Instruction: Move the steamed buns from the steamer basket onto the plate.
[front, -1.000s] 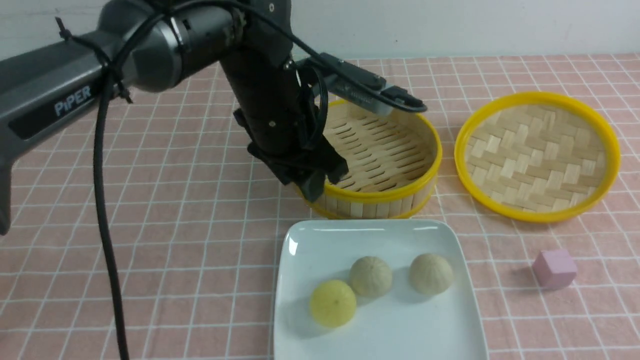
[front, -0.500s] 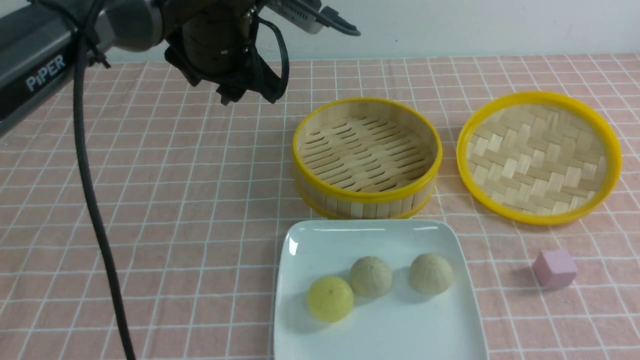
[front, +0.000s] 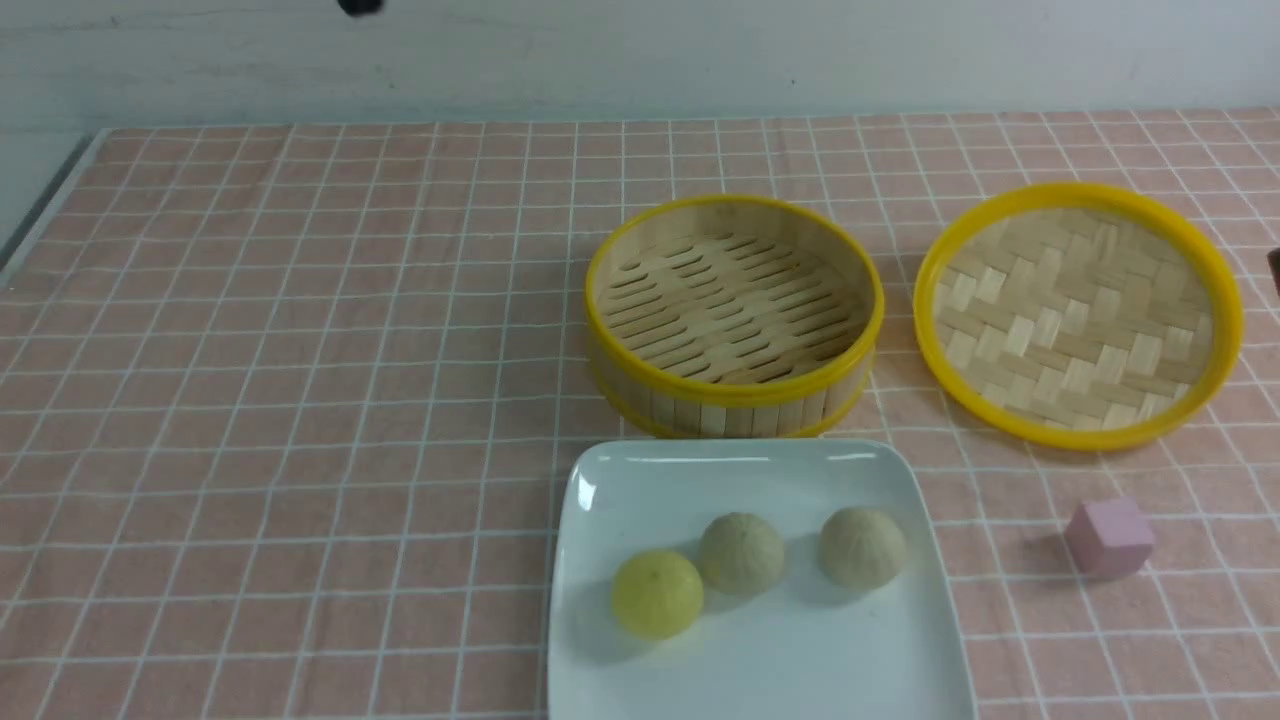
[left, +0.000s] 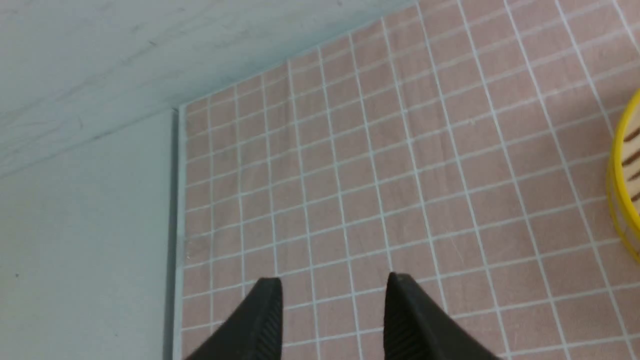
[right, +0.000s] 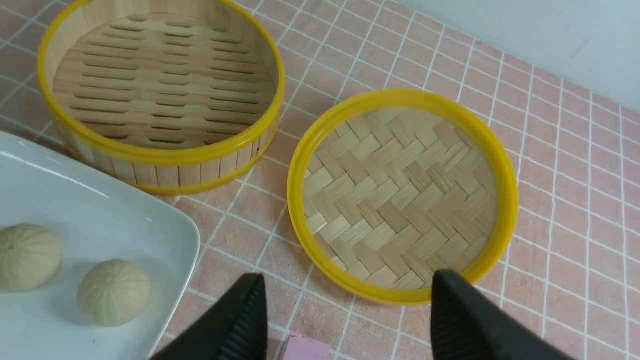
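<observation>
Steamed buns (front: 741, 552), all 3, sit on white square plate (front: 760, 680) at lower centre of front view, yellow bun (front: 657, 593) leftmost & just beside a beige one. Bamboo steamer basket (front: 733, 408) stands just behind plate w/ slat floor bare, woven lid (front: 1078, 315) to its right, pink cube (front: 1109, 537) on table (front: 300, 400) at lower right of frame. Left hand (left: 332, 280) fingers apart over table nr its corner; right hand (right: 348, 276) fingers spread wide above lid & cube.

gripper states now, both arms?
Left gripper: open, holding nothing.
Right gripper: open, holding nothing.
</observation>
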